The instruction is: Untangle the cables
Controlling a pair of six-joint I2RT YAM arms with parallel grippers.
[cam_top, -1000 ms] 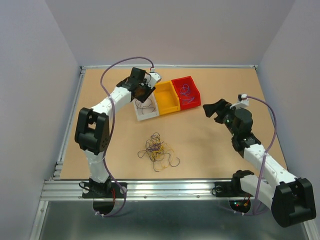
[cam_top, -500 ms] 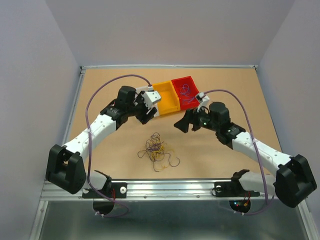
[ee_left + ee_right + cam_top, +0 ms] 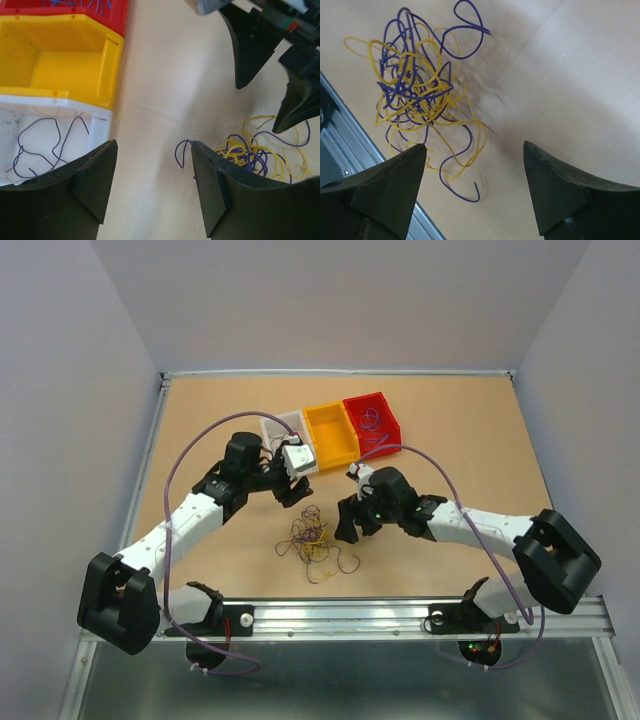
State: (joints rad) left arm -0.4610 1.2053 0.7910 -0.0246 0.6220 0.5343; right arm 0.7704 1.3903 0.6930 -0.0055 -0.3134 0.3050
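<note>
The cables (image 3: pixel 315 545) lie as one loose tangle of purple, yellow and dark wires on the tan table, near the front middle. My left gripper (image 3: pixel 296 491) is open and empty, just behind and left of the tangle. In the left wrist view (image 3: pixel 154 145) the tangle (image 3: pixel 260 150) lies beside its right finger, one purple loop (image 3: pixel 182 150) reaching between the fingers. My right gripper (image 3: pixel 346 524) is open and empty, close to the tangle's right side. In the right wrist view (image 3: pixel 474 145) the tangle (image 3: pixel 417 90) lies ahead and to the left.
Three bins stand in a row behind: a white one (image 3: pixel 288 446) holding a dark-purple wire (image 3: pixel 40 140), a yellow one (image 3: pixel 333 435), and a red one (image 3: pixel 372 422) holding purple wire. The metal front rail (image 3: pixel 340 615) runs close in front of the tangle.
Both arms have swung in toward the tangle. The left gripper moved up and away from over the white bin; the right gripper came from the right. The tangle has not moved.
</note>
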